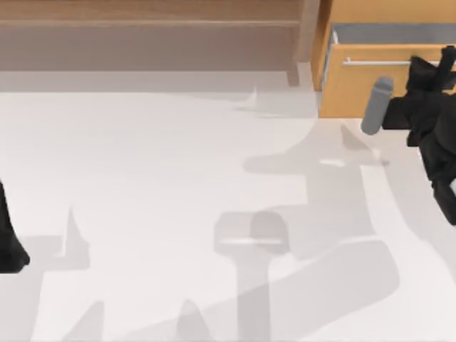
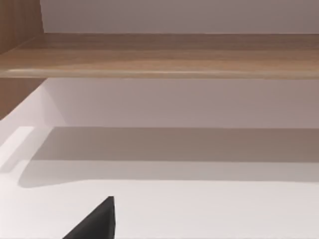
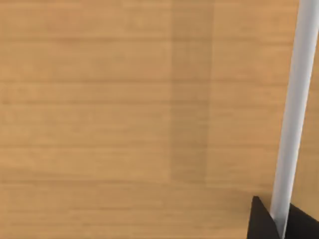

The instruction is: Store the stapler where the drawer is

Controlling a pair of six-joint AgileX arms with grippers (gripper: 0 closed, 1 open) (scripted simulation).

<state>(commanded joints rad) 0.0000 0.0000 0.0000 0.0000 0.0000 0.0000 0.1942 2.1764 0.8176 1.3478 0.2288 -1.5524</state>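
Note:
The drawer [image 1: 363, 89], with a light orange-brown wooden front, stands at the table's back right. It is pulled out a little, and a strip of its pale inside [image 1: 388, 33] shows behind the front. My right gripper [image 1: 443, 63] is at the right end of the thin silver bar handle [image 1: 377, 63]. In the right wrist view the handle [image 3: 294, 114] runs between two dark fingertips [image 3: 260, 221], which press on it from both sides. The stapler is out of view. My left gripper [image 1: 10, 246] rests parked at the table's left edge.
A wide, darker brown wooden shelf [image 1: 149, 28] spans the back left and fills the far side of the left wrist view [image 2: 159, 55]. A grey rounded cylinder [image 1: 376, 105] sticks out from the right arm in front of the drawer. Shadows cross the white table [image 1: 142, 178].

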